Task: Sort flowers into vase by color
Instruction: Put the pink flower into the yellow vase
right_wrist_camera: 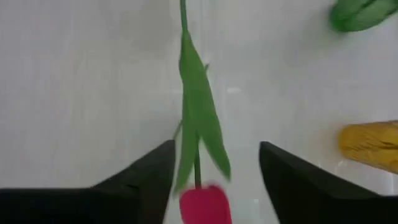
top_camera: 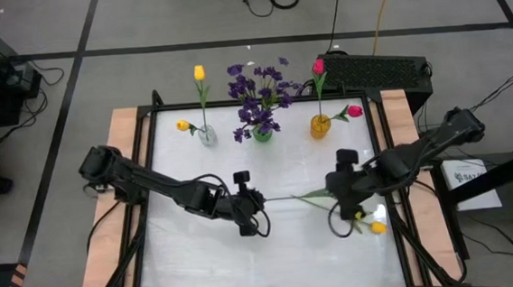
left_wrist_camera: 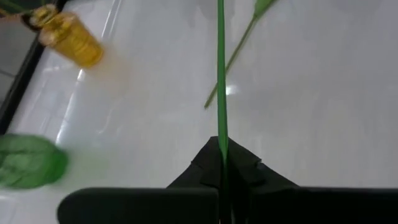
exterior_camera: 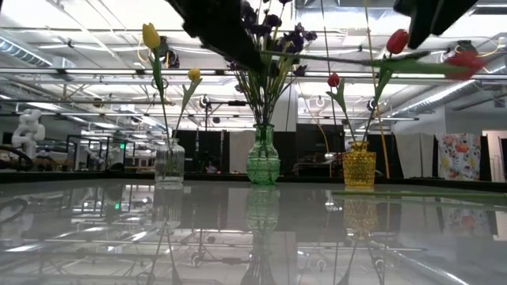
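Note:
A pink-red tulip (top_camera: 301,197) on a long green stem hangs level above the table between my two grippers. My left gripper (top_camera: 250,201) is shut on it left of table centre. My right gripper (right_wrist_camera: 217,144) is open at the flower's bud end, one finger on either side of the red bud (right_wrist_camera: 205,204) and leaf (right_wrist_camera: 199,118), touching neither. At the far edge stand a clear vase (top_camera: 207,135) with yellow tulips, a green vase (top_camera: 262,134) with purple blossoms and an amber vase (top_camera: 320,125) with red tulips. A yellow tulip (top_camera: 377,228) lies on the table. My left gripper pinches the tulip's bare stem (left_wrist_camera: 222,142) near its bottom end between its two fingers. The stem runs straight on past the fingertips toward the table's right. The flower is lifted clear of the table and lies about level (exterior_camera: 341,57).
The loose yellow tulip lies near the table's right front, just nearer than my right gripper; its stem (left_wrist_camera: 233,56) runs on the table toward the held one. The three vases line the far edge. The table's near left corner and left side (top_camera: 192,256) are bare white surface.

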Action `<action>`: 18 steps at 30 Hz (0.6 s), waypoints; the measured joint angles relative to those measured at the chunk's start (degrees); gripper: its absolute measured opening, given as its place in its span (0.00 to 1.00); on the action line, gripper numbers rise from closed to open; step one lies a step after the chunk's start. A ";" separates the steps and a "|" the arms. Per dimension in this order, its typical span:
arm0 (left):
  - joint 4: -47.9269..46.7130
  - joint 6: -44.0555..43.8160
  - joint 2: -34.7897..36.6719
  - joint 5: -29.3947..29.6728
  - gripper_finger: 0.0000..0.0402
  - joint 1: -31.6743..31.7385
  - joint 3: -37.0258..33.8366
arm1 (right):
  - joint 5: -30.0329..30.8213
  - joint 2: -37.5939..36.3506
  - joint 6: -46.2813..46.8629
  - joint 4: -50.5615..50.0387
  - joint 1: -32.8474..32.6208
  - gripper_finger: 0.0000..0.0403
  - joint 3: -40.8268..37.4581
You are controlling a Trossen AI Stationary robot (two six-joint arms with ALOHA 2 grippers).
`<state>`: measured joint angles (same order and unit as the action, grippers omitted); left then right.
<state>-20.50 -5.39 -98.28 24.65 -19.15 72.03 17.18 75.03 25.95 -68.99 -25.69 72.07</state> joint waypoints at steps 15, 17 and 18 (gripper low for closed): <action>-15.60 -7.78 13.61 11.64 0.01 -10.74 -0.02 | 13.14 -25.58 7.68 4.30 -7.60 0.66 -11.04; -15.56 -7.79 15.51 14.96 0.01 -13.00 -0.02 | 12.88 -27.80 7.52 9.02 -8.01 0.65 -15.85; -15.27 -7.71 16.39 16.82 0.01 -14.02 -0.02 | 12.91 -28.71 6.96 12.04 -8.14 0.65 -18.21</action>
<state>-35.77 -13.11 -81.89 41.47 -33.17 72.01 30.08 46.33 32.91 -56.95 -33.83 53.86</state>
